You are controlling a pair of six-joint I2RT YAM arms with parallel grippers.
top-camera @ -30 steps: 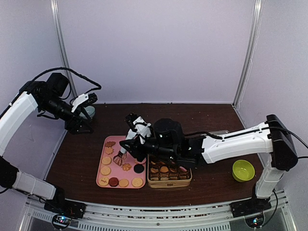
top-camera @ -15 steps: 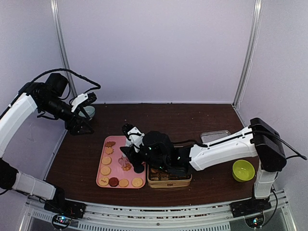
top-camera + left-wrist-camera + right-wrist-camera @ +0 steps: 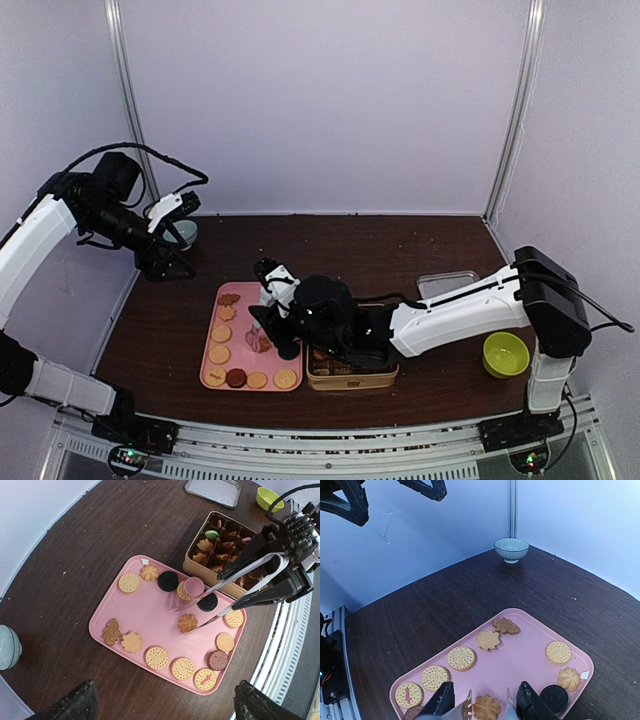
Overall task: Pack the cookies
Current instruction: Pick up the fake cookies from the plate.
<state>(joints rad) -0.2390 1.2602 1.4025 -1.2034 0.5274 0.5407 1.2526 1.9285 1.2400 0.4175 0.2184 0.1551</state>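
Note:
A pink tray (image 3: 204, 360) holds several cookies: round tan ones, a flower-shaped one (image 3: 187, 623), two black ones and a pink one (image 3: 193, 586). A tan tin (image 3: 350, 379) to its right holds more cookies in brown paper cups. My right gripper (image 3: 282, 326) is shut on metal tongs (image 3: 245, 570). The open tong tips stand either side of the flower-shaped cookie (image 3: 487, 707) low over the tray (image 3: 525, 650). My left gripper (image 3: 172, 238) is open and empty, raised high at the far left, away from the tray (image 3: 150, 610).
A pale teal bowl (image 3: 183, 232) stands at the table's back left, also in the right wrist view (image 3: 511, 549). A green bowl (image 3: 505, 353) stands at the right. A flat metal lid (image 3: 447, 283) lies behind the tin (image 3: 200, 572).
My right gripper has come down and drawn back over the tray with the tongs, whose tips now straddle the flower-shaped cookie. The left arm has not moved.

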